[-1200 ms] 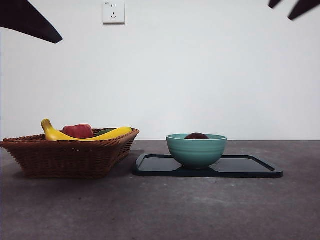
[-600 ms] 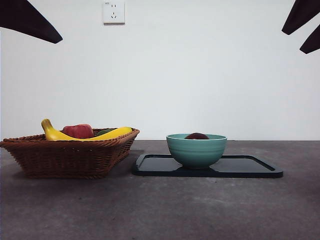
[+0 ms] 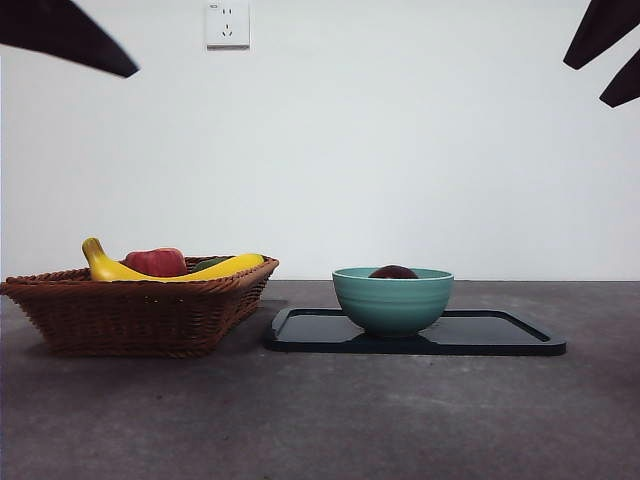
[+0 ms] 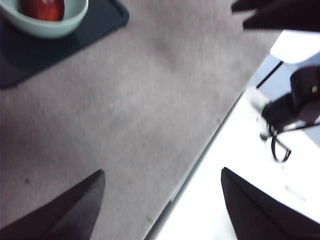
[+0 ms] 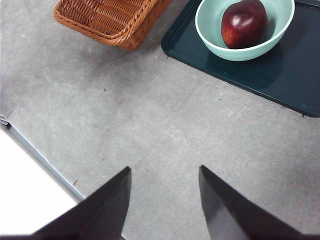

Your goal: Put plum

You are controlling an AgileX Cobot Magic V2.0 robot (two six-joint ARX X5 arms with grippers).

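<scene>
Sitting inside the teal bowl (image 5: pixel 244 31) near the dark tray's (image 5: pixel 280 75) middle, the plum (image 5: pixel 244 22) touches neither gripper. Left gripper (image 4: pixel 160 200) and right gripper (image 5: pixel 162 197) hang spread and empty, high over the tabletop (image 3: pixel 320 420).

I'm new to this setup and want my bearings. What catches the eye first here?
The dark plum lying in the teal bowl, which stands on the black tray. Beside the tray sits a wicker basket holding a banana and a red fruit. Both pincers, left and right, hang open, high above the table.
</scene>
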